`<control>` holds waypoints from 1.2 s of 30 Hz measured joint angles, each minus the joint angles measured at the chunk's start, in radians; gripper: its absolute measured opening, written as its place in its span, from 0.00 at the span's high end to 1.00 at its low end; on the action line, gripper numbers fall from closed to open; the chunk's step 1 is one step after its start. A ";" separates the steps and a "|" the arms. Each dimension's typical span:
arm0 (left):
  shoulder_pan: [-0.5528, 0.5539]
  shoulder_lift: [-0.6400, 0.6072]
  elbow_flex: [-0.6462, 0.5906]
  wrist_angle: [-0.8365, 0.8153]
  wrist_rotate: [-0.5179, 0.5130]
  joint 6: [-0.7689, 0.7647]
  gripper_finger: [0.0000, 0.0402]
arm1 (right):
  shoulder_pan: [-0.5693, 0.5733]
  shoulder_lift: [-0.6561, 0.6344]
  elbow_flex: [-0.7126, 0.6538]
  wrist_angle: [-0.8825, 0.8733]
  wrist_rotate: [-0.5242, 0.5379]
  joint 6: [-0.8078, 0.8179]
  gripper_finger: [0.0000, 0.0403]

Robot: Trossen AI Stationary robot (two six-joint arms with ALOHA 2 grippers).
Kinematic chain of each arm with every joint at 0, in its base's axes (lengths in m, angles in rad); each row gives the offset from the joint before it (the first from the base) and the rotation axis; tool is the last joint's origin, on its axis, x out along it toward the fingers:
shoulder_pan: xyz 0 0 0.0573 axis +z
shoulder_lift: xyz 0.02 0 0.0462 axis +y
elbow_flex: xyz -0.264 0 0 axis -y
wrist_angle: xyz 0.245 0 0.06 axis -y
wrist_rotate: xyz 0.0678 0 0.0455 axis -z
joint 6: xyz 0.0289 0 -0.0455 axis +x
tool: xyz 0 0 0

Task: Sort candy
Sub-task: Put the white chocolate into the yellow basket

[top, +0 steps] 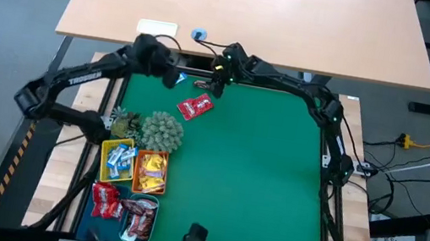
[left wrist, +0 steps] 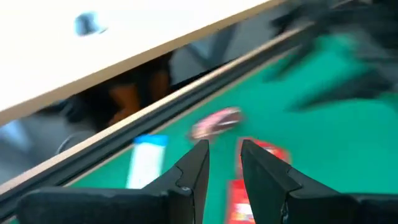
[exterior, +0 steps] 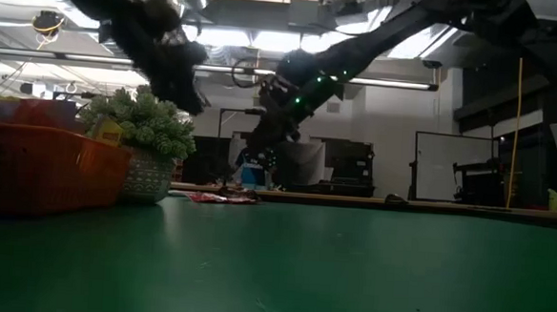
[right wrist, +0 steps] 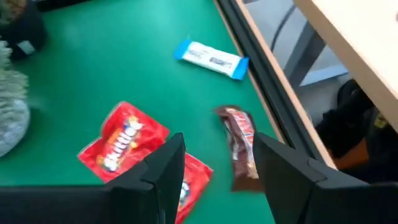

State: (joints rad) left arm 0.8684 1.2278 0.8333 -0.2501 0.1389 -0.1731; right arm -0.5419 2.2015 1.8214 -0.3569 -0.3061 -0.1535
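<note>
R gripper (right wrist: 214, 180) half-open above brown bar (right wrist: 239, 146), red pkts (right wrist: 124, 143) just beside → could snag both; L gripper (left wrist: 224, 165) near-closed, empty.

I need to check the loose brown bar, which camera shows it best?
The right wrist view: the brown bar lies unobstructed on the green mat between the right gripper's open fingers. The left wrist view blurs it, and it is small in the high view and not discernible in the low view.
</note>
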 joint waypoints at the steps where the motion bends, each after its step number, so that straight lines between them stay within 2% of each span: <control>1: 0.034 0.021 0.000 -0.003 -0.008 0.000 0.78 | 0.007 -0.004 0.000 -0.008 0.000 0.000 0.53; 7: 0.135 0.145 0.000 0.000 -0.083 0.001 0.78 | 0.066 -0.018 0.000 0.011 -0.001 0.000 0.53; 16: 0.137 0.267 0.000 0.025 -0.071 0.050 0.75 | 0.197 -0.018 0.000 0.057 0.008 -0.011 0.53; 27: 0.137 0.299 0.000 0.044 -0.062 0.054 0.57 | 0.303 -0.017 -0.001 0.151 0.009 -0.062 0.53; 36: 0.131 0.313 0.000 0.067 -0.070 0.054 0.56 | 0.343 -0.017 -0.001 0.175 0.009 -0.062 0.53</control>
State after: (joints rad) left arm 0.9990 1.5406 0.8337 -0.1830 0.0686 -0.1188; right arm -0.1990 2.1841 1.8206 -0.1820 -0.2969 -0.2158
